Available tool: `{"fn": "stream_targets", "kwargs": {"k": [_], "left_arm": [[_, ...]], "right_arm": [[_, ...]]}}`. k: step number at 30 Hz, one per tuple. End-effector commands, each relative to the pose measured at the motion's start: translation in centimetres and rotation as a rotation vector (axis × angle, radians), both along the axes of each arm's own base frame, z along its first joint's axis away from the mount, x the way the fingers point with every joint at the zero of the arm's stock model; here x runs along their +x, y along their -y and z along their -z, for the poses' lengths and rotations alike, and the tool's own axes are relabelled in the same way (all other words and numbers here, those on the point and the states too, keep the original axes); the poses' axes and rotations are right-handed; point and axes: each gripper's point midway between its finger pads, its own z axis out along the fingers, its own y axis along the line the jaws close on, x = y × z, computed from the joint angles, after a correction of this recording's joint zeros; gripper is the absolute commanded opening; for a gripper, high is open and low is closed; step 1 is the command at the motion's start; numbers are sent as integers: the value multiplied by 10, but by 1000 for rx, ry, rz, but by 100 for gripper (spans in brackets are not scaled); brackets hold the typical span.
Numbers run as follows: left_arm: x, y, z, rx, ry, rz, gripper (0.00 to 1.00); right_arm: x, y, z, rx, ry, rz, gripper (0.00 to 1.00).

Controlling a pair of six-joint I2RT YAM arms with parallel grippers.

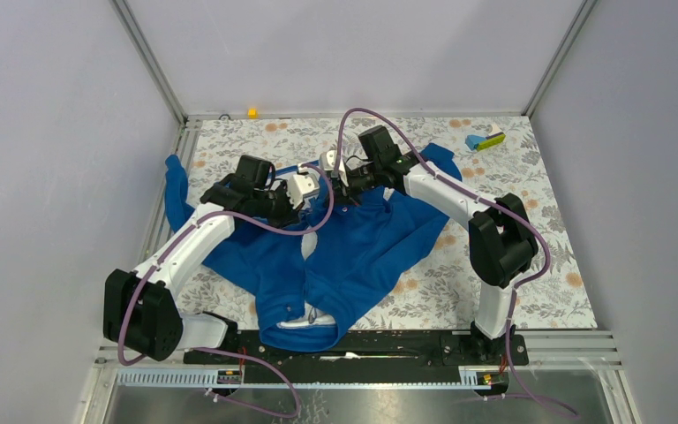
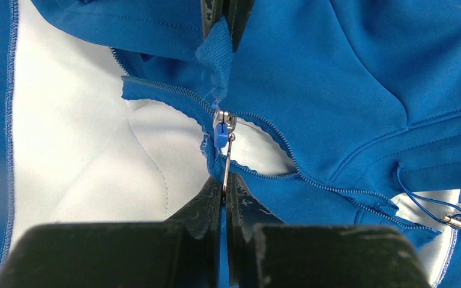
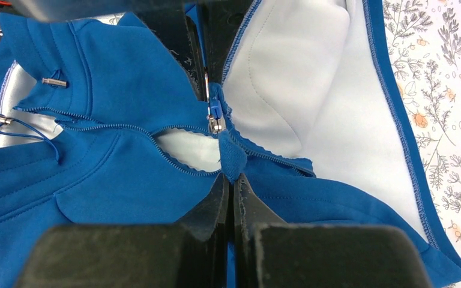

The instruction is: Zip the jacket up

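1 royal-blue jacket [image 1: 353, 256] lies open on the floral tabletop [image 1: 530, 265], white-lined collar [image 1: 311, 320] nearest the arm bases, and at its far end the left gripper [image 2: 224, 182] is clamped on the zipper pull [image 2: 226, 162] while the right gripper [image 3: 231, 178] pinches the blue hem [image 3: 233, 157].

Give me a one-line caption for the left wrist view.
Left gripper shut on the zipper pull; right gripper pinching the jacket fabric just past the slider.
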Motion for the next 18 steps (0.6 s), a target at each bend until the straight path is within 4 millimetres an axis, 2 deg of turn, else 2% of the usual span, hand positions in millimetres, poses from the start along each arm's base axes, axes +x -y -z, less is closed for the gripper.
{"fn": "stream_targets", "kwargs": {"k": [1, 18], "left_arm": [[5, 6, -17, -37, 78, 21, 0], [4, 5, -18, -40, 91, 17, 0]], "right_arm": [[-7, -10, -28, 58, 51, -27, 0], [-8, -6, -20, 24, 53, -33, 0]]}}
